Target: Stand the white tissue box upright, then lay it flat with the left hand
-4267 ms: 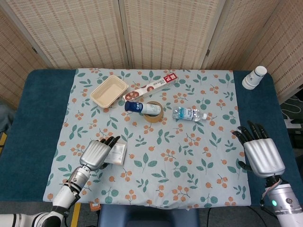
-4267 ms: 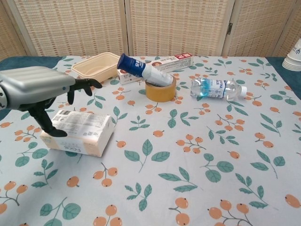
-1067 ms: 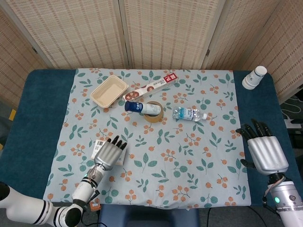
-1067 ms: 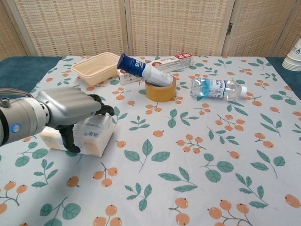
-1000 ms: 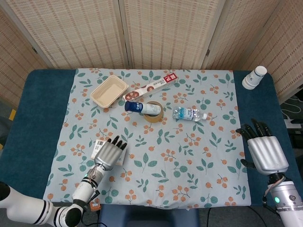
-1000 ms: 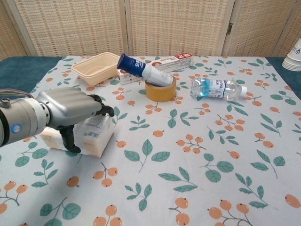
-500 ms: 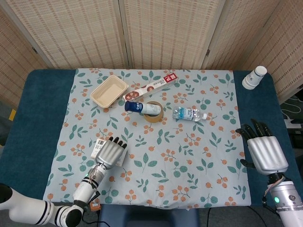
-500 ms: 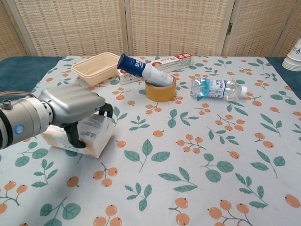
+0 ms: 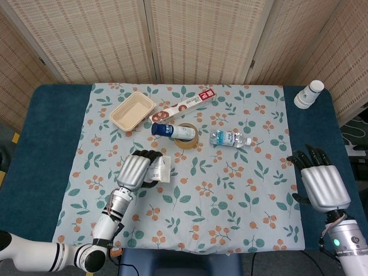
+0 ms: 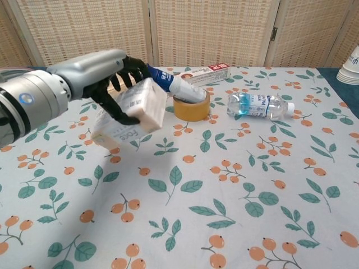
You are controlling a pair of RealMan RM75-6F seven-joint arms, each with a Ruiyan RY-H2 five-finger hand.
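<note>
Tissue box (image 10: 130,114) tilted, airborne, gripped by left hand (image 10: 106,73).

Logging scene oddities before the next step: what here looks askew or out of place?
The blue-capped tube lies propped at a slant on the tape roll, not flat. The water bottle lies on its side. The tissue box is tilted in the left hand, clear of the table.
</note>
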